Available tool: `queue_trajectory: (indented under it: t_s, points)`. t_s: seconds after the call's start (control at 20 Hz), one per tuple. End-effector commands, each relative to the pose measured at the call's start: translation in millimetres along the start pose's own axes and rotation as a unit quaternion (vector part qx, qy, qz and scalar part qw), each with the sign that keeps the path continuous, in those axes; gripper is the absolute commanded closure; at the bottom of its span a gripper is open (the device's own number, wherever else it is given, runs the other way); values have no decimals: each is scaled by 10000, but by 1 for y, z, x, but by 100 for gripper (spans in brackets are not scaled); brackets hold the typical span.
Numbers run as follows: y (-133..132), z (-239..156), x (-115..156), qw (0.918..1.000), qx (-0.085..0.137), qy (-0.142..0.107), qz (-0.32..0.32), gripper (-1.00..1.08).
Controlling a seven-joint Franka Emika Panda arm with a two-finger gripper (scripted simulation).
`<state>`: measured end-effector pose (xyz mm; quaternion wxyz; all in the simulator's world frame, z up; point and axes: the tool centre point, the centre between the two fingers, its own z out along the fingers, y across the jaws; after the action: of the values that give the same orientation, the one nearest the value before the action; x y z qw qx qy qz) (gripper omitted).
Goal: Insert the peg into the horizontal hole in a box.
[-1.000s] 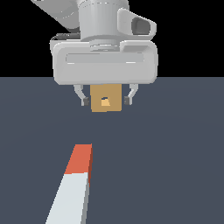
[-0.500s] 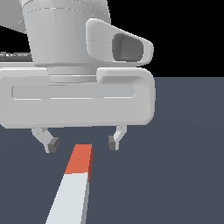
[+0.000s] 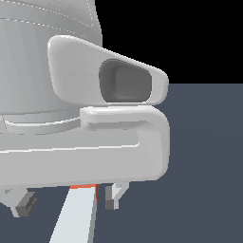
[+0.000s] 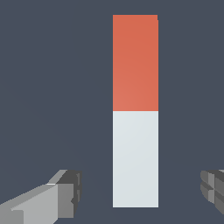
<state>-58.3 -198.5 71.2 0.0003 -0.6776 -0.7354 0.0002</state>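
Wrist view shows the gripper (image 4: 140, 194) spread wide, empty, fingers either side of the peg (image 4: 135, 109) lying mid-frame on the floor. The peg sits roughly centred between the fingers.

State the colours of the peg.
The peg is orange-red on one half and white on the other, lying flat on the dark surface. The wrist view shows it best.

Peg (image 4: 135, 111) between wide-apart jaws
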Motion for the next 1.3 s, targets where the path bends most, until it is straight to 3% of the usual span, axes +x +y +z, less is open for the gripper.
queue_trajectory:
  t_s: [0.0, 0.35, 1.1, 1.15, 1.25]
  points:
    - [0, 2, -3, 10000, -3, -1, -17, -92]
    - [0, 4, -3, 10000, 0, -1, -9, -92]
    - [1, 51, -3, 10000, -4, 0, -15, -92]
    - [1, 51, -3, 10000, -4, 0, -15, 108]
    - [1, 51, -3, 10000, -4, 0, -15, 108]
